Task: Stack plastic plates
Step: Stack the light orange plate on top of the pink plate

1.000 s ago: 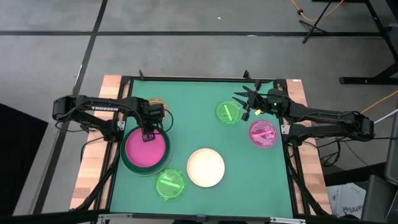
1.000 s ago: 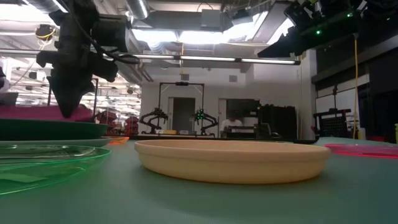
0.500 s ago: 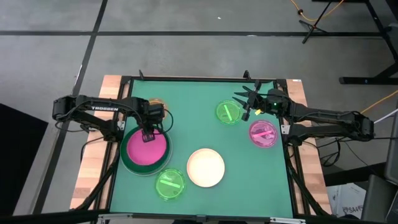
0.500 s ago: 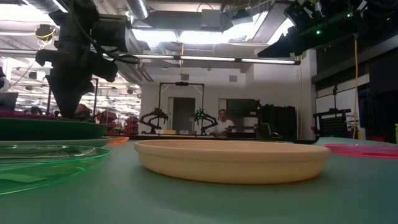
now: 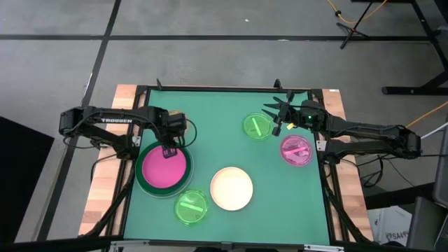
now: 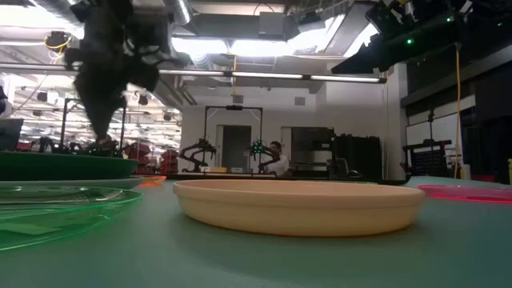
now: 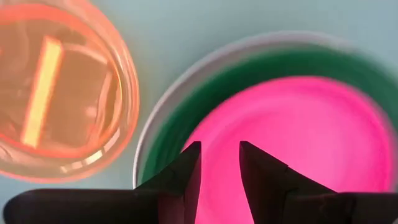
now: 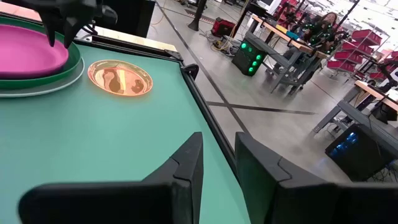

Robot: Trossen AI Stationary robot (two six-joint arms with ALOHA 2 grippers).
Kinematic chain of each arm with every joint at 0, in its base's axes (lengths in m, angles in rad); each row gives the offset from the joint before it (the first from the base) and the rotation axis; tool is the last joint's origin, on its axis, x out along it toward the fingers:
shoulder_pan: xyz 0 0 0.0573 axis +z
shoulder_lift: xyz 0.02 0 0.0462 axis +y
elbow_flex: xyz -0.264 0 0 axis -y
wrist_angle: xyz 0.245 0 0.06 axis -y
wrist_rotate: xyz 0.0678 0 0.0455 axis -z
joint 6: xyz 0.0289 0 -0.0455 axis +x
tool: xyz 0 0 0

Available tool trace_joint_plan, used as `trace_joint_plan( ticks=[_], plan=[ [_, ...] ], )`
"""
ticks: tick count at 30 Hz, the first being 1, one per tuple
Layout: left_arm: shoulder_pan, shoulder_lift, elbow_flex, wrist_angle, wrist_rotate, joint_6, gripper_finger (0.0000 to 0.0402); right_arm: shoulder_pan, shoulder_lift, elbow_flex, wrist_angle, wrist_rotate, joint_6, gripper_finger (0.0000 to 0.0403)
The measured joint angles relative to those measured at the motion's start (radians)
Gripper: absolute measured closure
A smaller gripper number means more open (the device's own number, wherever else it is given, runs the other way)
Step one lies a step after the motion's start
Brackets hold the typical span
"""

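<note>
Left gripper [image 5: 169, 150] lifting off magenta plate [image 5: 165, 167], fingers slightly parted and gripping nothing, plate lying glossy in dark green plate [image 5: 142, 183], right gripper [image 5: 278, 116] seemingly parted, idling.

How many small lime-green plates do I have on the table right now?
2. One lime-green plate lies near the front edge, between the magenta stack and the cream plate. The other lies by the right gripper. None looks hidden.

Left gripper [image 5: 169, 151] and right gripper [image 5: 278, 128] both slightly parted, empty.
</note>
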Motion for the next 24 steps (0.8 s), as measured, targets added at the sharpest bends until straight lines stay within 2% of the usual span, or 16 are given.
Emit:
trace_joint_plan(
  ticks=[4, 10, 17, 24],
  plan=[
    [0.0, 0.0, 0.071, 0.044, -0.007, 0.0, 0.0299, 0.0, 0.0, 0.0, 0.0, 0.0, 0.0, 0.032],
    [0.0, 0.0, 0.144, 0.203, -0.008, -0.029, 0.0299, 0.0, 0.0, 0.0, 0.0, 0.0, 0.0, 0.032],
    [0.0, 0.0, 0.153, 0.457, -0.007, -0.16, 0.0299, 0.0, 0.0, 0.0, 0.0, 0.0, 0.0, 0.032],
    [-0.021, 0.0, 0.153, 0.594, -0.015, -0.259, 0.0299, 0.0, 0.0, 0.0, 0.0, 0.0, 0.0, 0.032]
  ],
)
